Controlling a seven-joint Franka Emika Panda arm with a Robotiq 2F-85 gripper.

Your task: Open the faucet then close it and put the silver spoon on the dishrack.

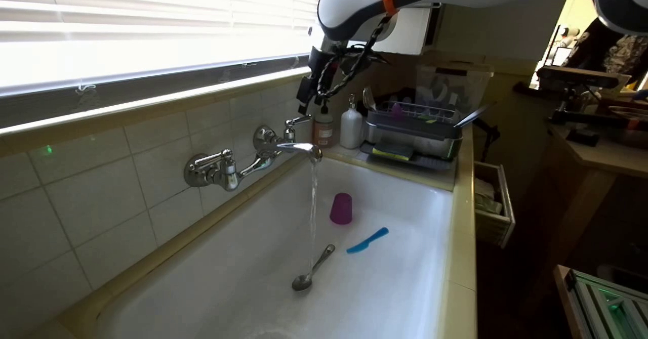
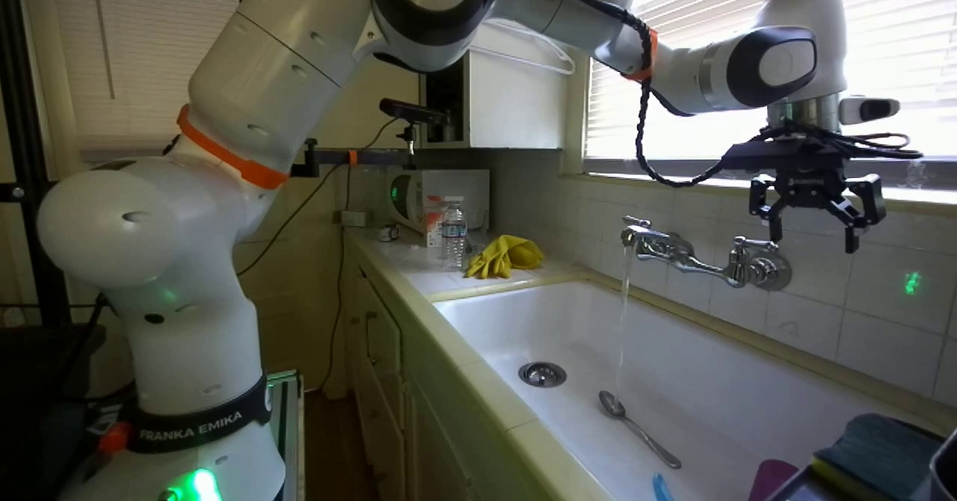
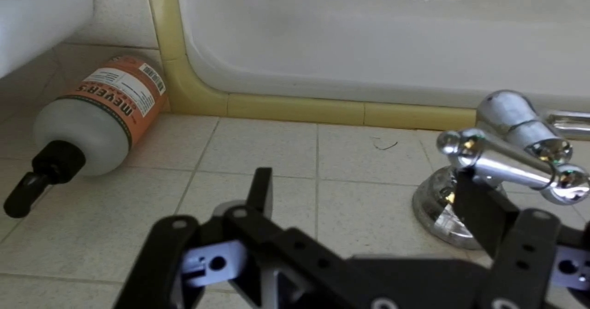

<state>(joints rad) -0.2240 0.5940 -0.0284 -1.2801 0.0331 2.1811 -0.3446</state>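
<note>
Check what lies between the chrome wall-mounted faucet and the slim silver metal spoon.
Clear running water falls from the faucet toward the spoon, in both exterior views.

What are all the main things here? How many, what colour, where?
faucet: 1, chrome, on wall, running
sink: 1, white, below faucet
silver spoon: 1, silver, in sink
cup: 1, purple, in sink
utensil: 1, blue, in sink
dishrack: 1, dark gray, beside sink
sponge: 1, yellow and dark, on dishrack's tray
pump bottles: 2, white and orange-labelled, near dishrack
gloves: count unclear, yellow, counter
water bottle: 1, clear, counter
microwave: 1, white, counter
blinds: 2, pale, background
arm: 1, mostly white, over sink
gripper: 1, black, open, near faucet
</note>
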